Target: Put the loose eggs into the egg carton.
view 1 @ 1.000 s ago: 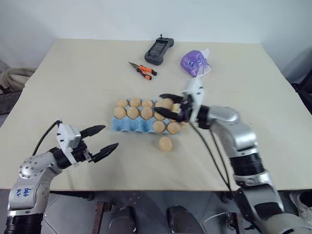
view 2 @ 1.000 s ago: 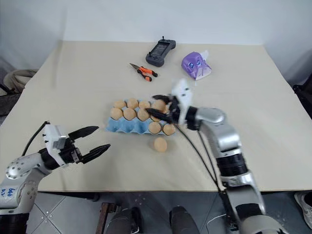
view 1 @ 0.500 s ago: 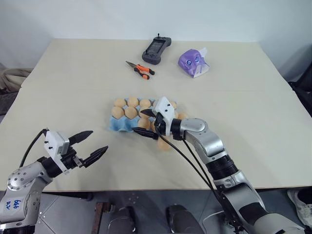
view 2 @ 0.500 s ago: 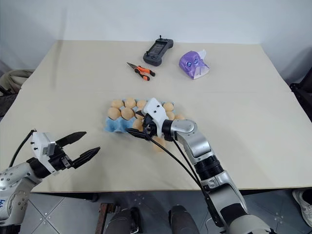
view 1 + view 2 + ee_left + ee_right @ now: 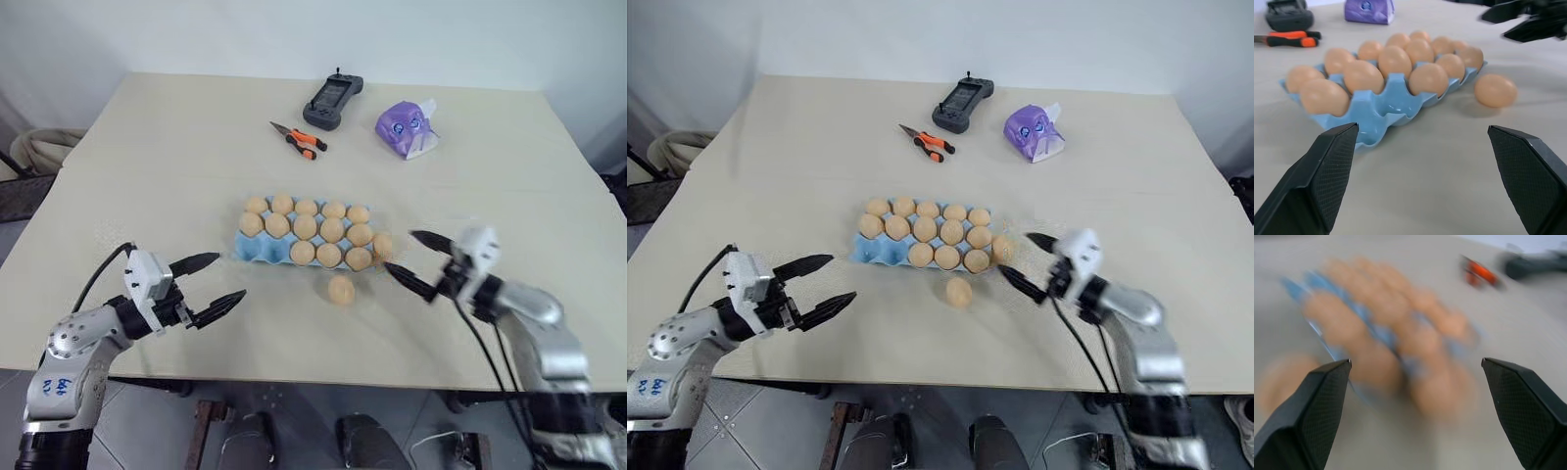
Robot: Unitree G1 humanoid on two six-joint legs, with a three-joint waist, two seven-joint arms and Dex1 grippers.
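Observation:
The light blue egg carton lies mid-table with tan eggs in most cups; its two front-left cups are bare. One loose egg lies on the table just in front of the carton. Another egg rests against the carton's right end; I cannot tell whether it sits in a cup. My right gripper is open and empty, low over the table right of the carton, tips close to that end egg. My left gripper is open and empty at the front left, pointing at the carton.
At the back of the table lie a black remote, orange-handled pliers and a purple-white packet. The table's front edge runs close below both grippers.
The right gripper was over the carton's right end with an egg between its fingers. It has opened, swung right and sunk a little. The left gripper has barely moved. The camera shifted.

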